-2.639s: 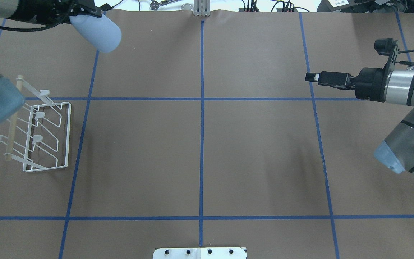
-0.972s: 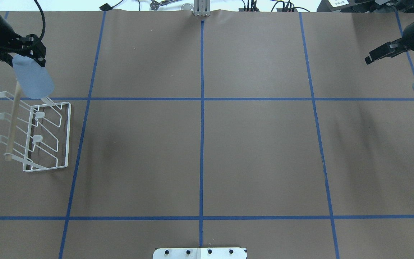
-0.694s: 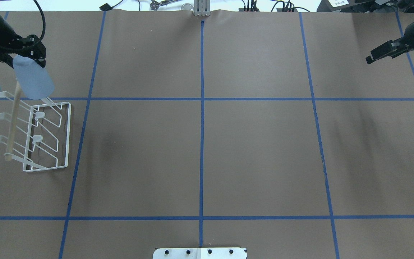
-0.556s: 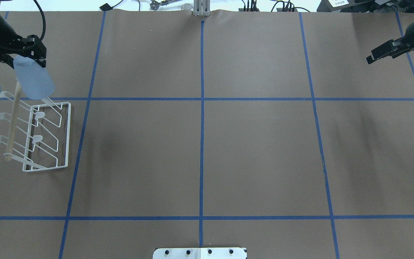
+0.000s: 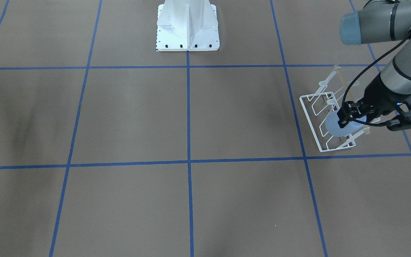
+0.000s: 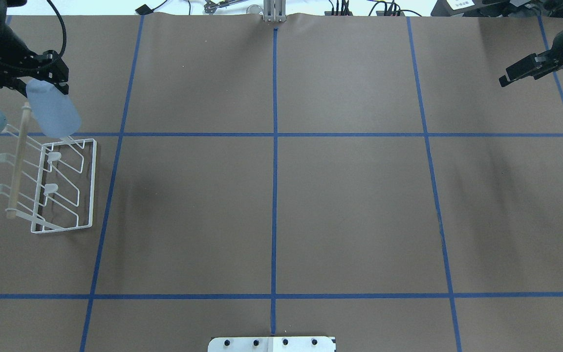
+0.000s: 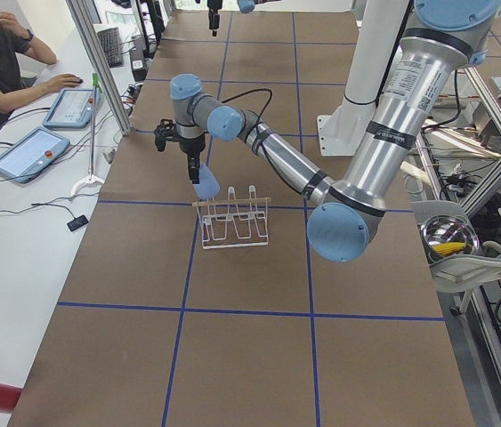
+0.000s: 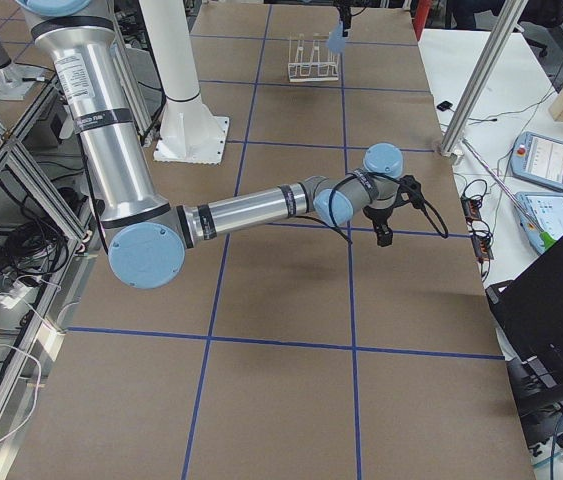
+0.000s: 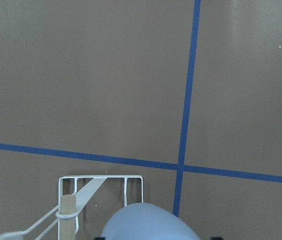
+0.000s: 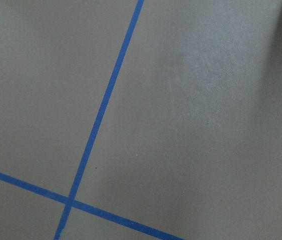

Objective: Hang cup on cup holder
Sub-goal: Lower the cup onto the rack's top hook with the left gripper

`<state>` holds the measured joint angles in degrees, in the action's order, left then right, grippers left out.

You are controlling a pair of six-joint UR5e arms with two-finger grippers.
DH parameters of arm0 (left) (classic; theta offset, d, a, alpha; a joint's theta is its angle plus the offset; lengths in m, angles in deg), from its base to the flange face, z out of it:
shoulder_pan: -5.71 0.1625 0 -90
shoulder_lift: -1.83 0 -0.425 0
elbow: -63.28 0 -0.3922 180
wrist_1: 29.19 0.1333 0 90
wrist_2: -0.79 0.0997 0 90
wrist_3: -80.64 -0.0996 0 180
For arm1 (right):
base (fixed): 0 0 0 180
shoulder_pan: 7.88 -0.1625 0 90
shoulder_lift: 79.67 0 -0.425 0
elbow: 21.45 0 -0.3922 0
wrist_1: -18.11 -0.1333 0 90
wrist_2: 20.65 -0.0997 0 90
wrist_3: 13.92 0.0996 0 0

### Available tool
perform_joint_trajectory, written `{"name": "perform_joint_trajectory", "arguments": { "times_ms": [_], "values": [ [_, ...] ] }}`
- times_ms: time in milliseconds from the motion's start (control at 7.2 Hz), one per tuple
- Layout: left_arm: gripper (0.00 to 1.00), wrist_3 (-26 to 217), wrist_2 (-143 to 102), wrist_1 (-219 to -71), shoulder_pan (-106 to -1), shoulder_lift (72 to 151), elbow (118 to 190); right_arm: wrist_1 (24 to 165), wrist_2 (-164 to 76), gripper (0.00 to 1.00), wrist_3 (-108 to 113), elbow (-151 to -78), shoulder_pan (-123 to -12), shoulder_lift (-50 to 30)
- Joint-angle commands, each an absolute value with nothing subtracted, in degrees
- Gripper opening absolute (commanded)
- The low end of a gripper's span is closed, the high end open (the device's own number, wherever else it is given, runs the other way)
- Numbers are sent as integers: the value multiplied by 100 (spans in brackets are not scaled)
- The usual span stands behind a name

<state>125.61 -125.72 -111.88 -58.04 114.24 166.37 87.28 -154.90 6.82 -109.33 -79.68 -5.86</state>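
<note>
My left gripper (image 6: 42, 83) is shut on the narrow base of the pale blue cup (image 6: 54, 115). It holds the cup tilted, rim downward, over the far end of the white wire cup holder (image 6: 64, 186). The cup covers the rack's farthest prong in the row toward the table's middle; I cannot tell whether it touches the prong. The front-facing view shows the cup (image 5: 335, 127) above the rack (image 5: 321, 107), and the left wrist view shows the cup (image 9: 151, 224) above the rack's end (image 9: 100, 178). My right gripper (image 6: 506, 79) is open and empty, far to the right.
The rack's wooden dowel (image 6: 16, 166) and several bare prongs lie toward me from the cup. The robot's white base plate (image 6: 271, 343) is at the near edge. Blue tape lines cross the brown table (image 6: 271, 195). An operator (image 7: 1, 62) sits beyond the far edge.
The left arm brought the cup from the far left area down over the rack's far end, then shifted it slightly right. The right arm withdrew to the far right.
</note>
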Motion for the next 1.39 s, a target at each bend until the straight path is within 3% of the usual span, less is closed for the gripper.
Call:
{"name": "perform_joint_trajectory", "arguments": {
  "times_ms": [0, 139, 278, 417, 556, 694, 972, 1250],
  "values": [
    [0, 12713, -12586, -11653, -5783, 11197, 16488, 8728, -15486, 100, 691, -10968, -7969, -567],
    [0, 12757, -12586, -11899, -5783, 11100, 16409, 8728, -15495, 100, 691, -10978, -7969, -558],
    [8, 12862, -12586, -11997, -5783, 11081, 16391, 8728, -15495, 100, 691, -10995, -7969, -558],
    [42, 12863, -12595, -12007, -5774, 11081, 16391, 8728, -15495, 100, 691, -11013, -7977, -541],
    [86, 12863, -12682, -12024, -5774, 11099, 16417, 8728, -15495, 100, 691, -11013, -7978, -541],
    [98, 12854, -12926, -12025, -5774, 11116, 16444, 8728, -15495, 100, 691, -11013, -7969, -541],
    [98, 12837, -12946, -12025, -5774, 11117, 16522, 8737, -15486, 100, 691, -11004, -7969, -558],
    [98, 12714, -12929, -11954, -5853, 10803, 17126, 8989, -15495, 100, 691, -11021, -8065, -619]
  ]
}}
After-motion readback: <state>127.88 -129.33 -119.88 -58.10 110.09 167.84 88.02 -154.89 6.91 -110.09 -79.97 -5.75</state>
